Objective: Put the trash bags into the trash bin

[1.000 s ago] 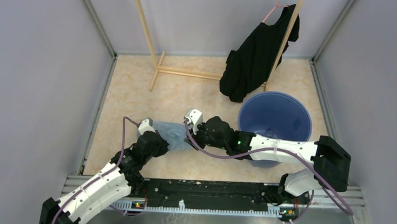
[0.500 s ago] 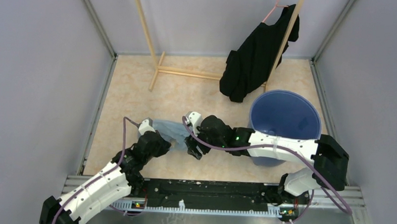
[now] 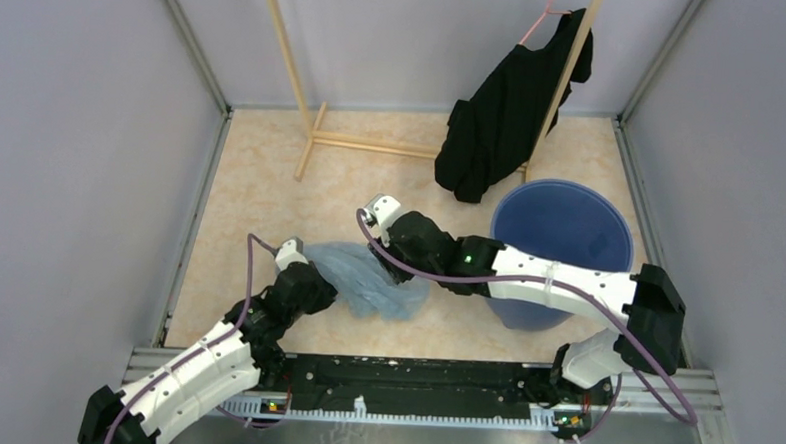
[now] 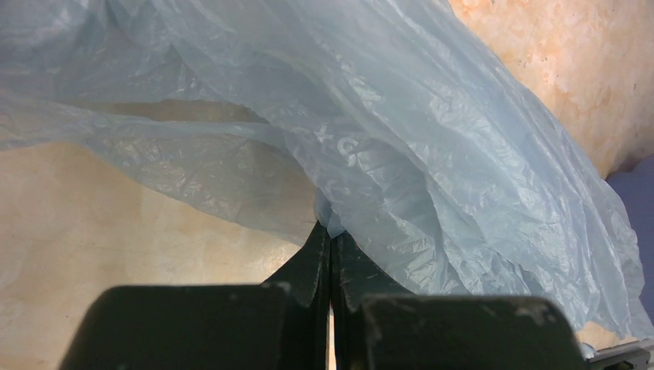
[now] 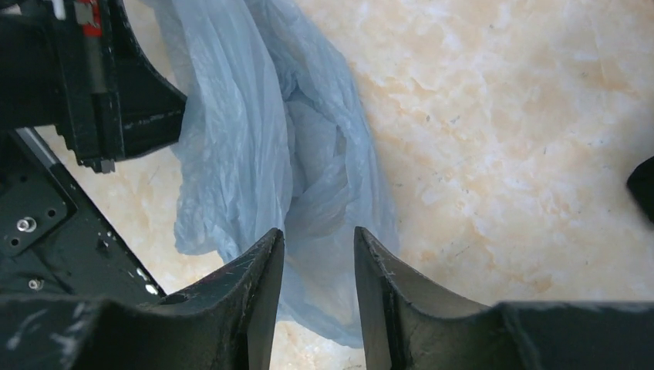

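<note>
Bag [image 3: 371,281], just one, pinched by left gripper [image 4: 330,233]; bin [image 3: 569,230], one.

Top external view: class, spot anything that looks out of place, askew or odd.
The pale-blue trash bag is out of place: it sags crumpled between the two arms, outside the blue bucket it belongs in. The left gripper pinches one fold with its fingers shut; the right gripper is open just above the film.

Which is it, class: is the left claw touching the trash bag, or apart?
Touching. The left wrist view shows the left claw shut on a fold of the trash bag.
</note>
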### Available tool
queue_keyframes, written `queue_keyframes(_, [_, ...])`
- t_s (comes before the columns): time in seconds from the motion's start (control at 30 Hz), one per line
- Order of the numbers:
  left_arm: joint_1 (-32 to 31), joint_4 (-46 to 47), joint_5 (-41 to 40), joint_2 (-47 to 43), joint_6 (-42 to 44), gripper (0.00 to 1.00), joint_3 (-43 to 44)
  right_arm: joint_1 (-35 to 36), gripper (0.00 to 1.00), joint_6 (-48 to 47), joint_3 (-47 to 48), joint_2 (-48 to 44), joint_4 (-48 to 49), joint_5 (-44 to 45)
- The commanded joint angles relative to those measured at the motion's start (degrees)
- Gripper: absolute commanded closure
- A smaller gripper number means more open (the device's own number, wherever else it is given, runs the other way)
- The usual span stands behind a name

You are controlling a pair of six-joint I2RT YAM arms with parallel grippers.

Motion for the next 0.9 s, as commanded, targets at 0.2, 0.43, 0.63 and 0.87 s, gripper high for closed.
queue_keyframes(0.2, [0.0,2.8,-0.4,-0.3,0.2,1.00,-0.2,0.9,0.43,1.0,-3.8,-1.5,1.7,-8.4])
queue_keyframes(0.43, [0.0,3.2,0.1,0.7,0.4,1.00,0.1,0.9,0.58,3.0,-4.9,0.5,5.2,-18.6])
queue_keyframes(0.63, [0.0,3.2,0.4,0.5,0.2,1.00,0.3,0.9,0.61,4.8,-6.2,4.3,11.0,-18.1])
queue_keyframes(0.87, [0.0,1.5,-0.1,-1.0,0.5,1.00,0.4,0.9,0.56,2.3,-7.7,5.6,8.0,-9.1])
